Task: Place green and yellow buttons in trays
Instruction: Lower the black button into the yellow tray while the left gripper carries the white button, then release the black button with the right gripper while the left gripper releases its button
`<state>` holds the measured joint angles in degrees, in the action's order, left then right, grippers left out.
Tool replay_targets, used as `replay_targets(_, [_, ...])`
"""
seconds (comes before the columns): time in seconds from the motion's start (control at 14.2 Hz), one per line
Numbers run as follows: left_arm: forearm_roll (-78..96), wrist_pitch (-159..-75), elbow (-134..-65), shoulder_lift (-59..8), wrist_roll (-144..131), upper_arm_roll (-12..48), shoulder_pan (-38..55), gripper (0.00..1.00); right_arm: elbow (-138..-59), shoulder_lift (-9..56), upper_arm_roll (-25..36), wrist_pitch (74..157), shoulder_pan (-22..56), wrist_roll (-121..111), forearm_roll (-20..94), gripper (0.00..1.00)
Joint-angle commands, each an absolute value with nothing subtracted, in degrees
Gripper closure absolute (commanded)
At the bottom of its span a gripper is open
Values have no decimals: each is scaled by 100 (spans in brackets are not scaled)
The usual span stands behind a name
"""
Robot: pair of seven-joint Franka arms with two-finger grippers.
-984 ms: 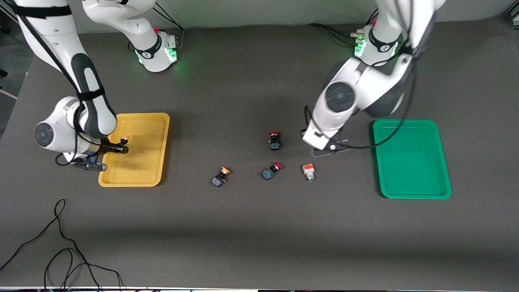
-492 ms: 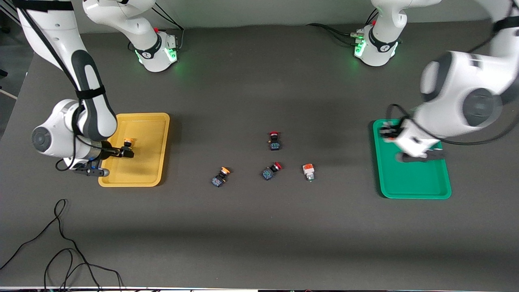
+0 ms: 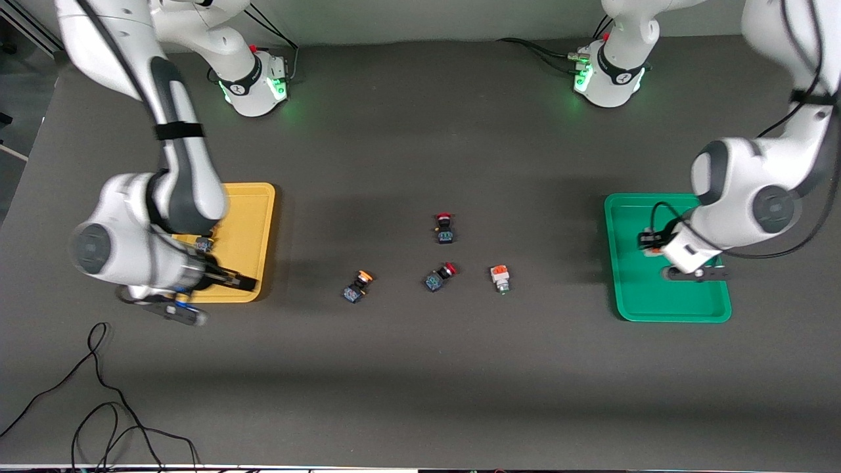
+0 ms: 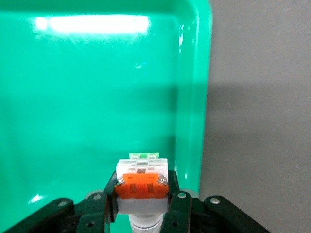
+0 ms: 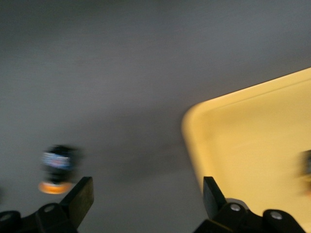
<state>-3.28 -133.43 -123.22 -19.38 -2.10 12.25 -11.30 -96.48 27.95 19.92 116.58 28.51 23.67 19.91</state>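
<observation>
Left pincer (image 4: pixel 141 213) pinching white-bodied button (image 4: pixel 142 182) over green tray (image 3: pixel 631 302), near tray's edge facing bench (image 3: pixel 420 381) centre. Half second ago I had it higher in frame.

Right pincer (image 3: pixel 230 281) spread, now over yellow tray (image 3: pixel 259 217) lower corner; yellow-capped button (image 3: pixel 204 244) left in tray.

Mid-frame: yellow-capped button (image 3: pixel 356 287), white one (image 3: pixel 500 277), two red-capped switches (image 3: pixel 445 228), unmoved.

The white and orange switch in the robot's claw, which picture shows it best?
The left wrist view. There the white and orange switch fills the foreground, pinched in the left claw over the green tray. The front view shows only a small bit of it beside the arm. The right wrist view does not show it.
</observation>
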Motion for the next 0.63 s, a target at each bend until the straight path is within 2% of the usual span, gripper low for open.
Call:
replay_targets(0.0, [-606,-13947,-12393,-2337,-149,1292,-1353,77,-8678,3426,1513,11496,2821,3617,2171,0])
replay_targets(0.14, [-615,-13975,-12375,-2382,-158,1292,-1354,73,-8211,3769,1302,11531,2821,4390,2171,0])
replay_targets(0.21, [-615,-13931,-12340,-2382,-167,1292,-1354,57,-8105,3918,1135,11575,2821,4743,2162,0])
replay_targets(0.28, [-615,-13887,-12279,-2382,-158,1292,-1354,17,-7982,4111,960,11697,2830,5103,2145,0])
replay_targets(0.35, [-615,-13791,-12200,-2356,-141,1292,-1371,0,-7876,4287,828,11959,2830,5394,2084,0])
replay_targets(0.42, [-624,-13468,-12043,-2277,-149,1301,-1423,0,-7875,4411,783,12206,2874,5483,2083,0])
replay_targets(0.56, [-615,-12206,-11324,-2093,-132,1327,-1398,0,-7919,4578,782,12540,3014,5510,2127,0])
